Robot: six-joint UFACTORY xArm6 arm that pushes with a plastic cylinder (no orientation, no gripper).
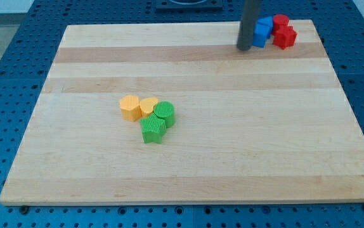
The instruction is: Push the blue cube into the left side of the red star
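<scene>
Tool: bare rod, nothing grasped; tip (pixel 244 48) on tabletop (pixel 188 164).
Blue cube (pixel 260 37): touching tip's right.
Red star (pixel 285 37): just beyond cube.
Yellow and green blocks: well apart.

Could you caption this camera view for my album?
My tip presses the blue cube toward the red star.

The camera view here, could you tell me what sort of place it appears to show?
Most likely a robotics lab bench. A pale wooden board lies on a blue perforated table, small coloured blocks such as the blue cube and red star sit on it, and my tip rests beside the cube's left.
</scene>
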